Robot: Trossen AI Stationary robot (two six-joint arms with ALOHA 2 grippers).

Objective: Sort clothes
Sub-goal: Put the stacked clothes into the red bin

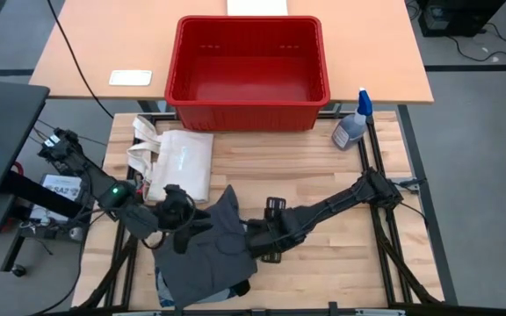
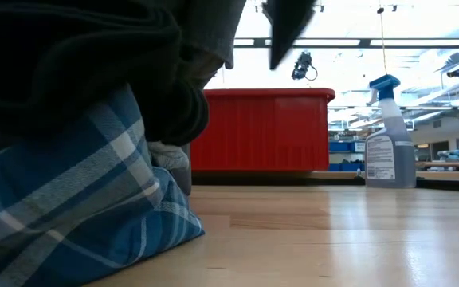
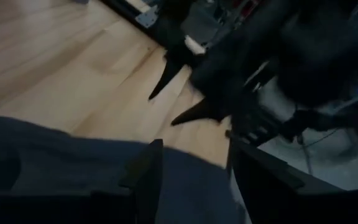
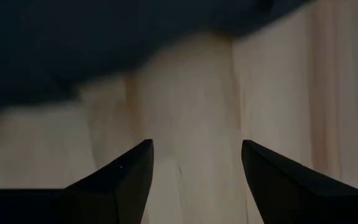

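Note:
The dark grey cloth (image 1: 211, 250) lies bunched at the table's near edge, over the blue-and-white plaid cloth (image 2: 70, 207), which rests on the wood. My left gripper (image 1: 181, 219) is at the grey cloth's left upper part, with nothing in the gap between its fingers. My right gripper (image 1: 255, 237) is open, well above the table by the grey cloth's right edge and pointing mostly down at bare wood. A separate black fabric shows between the grey cloth and the plaid cloth. My left gripper holds nothing, its two fingers part open above the dark grey cloth (image 3: 191, 180), near the cloth's left upper edge, coming slanting down from the table's left. The cloth spreads below and right of the fingers onto the pile.
A white tote bag (image 1: 176, 162) lies behind the left gripper. A red bin (image 1: 249, 66) stands at the far edge, and a spray bottle (image 1: 353, 123) is at far right. Bare wood (image 1: 323, 263) lies to the right of the pile.

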